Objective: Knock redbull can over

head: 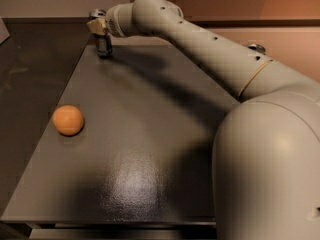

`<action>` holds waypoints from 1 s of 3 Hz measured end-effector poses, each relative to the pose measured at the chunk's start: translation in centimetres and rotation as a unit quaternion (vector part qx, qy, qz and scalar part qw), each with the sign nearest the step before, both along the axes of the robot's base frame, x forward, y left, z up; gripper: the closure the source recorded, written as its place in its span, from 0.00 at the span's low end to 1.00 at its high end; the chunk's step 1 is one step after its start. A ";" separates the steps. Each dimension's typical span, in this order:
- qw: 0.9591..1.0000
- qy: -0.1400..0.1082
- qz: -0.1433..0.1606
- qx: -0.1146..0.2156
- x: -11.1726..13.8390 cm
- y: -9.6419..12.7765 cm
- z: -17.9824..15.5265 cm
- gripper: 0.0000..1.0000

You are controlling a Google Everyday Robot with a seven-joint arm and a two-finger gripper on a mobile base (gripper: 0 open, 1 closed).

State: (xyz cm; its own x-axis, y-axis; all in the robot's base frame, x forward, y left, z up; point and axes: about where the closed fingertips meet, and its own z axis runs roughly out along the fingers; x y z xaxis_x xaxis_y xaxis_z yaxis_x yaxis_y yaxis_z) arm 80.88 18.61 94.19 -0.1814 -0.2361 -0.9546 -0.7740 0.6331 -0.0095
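The redbull can (103, 45) stands upright at the far left corner of the dark table (150, 134). It is slim, dark with a silver top (96, 13). My gripper (98, 26) is at the end of the long white arm, pressed against the can's upper part from the right. The gripper covers the upper part of the can.
An orange (68, 120) lies on the left side of the table, nearer the front. My arm's large white body (270, 159) fills the right side of the view. A wall runs behind the table's far edge.
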 end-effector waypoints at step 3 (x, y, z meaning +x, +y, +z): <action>0.998 0.020 0.007 -0.064 -7.6 -4.9 4.1 1.00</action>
